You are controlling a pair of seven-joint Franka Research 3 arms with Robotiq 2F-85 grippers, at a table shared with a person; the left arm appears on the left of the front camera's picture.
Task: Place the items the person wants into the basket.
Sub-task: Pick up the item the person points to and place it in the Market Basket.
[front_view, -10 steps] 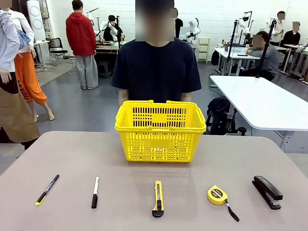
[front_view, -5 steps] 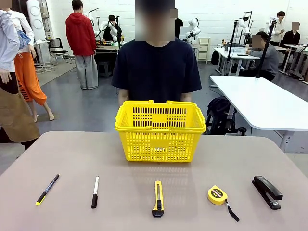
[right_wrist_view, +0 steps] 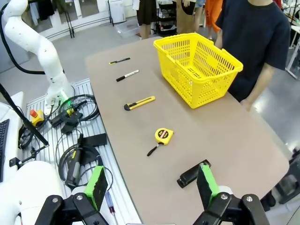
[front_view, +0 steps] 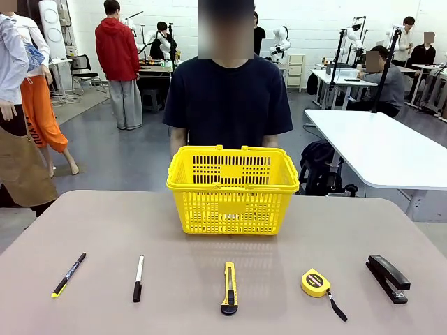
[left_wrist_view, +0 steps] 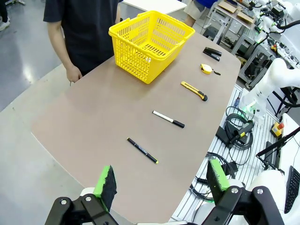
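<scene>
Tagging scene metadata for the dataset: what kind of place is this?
Probably a robotics lab or research workshop: white worktables on an open grey floor, black equipment stands in the background, and cables with an emergency-stop button beside the brown table.

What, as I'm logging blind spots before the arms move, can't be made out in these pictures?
Front view: the person from the forearms down, hidden behind the basket.
Front view: the basket's floor, behind its lattice wall.
Every view: print on the tape measure and the marker, too small.
Right wrist view: one stapler end, behind a pad of the right gripper.
Left wrist view: the person above the chest, cut by the top edge.
</scene>
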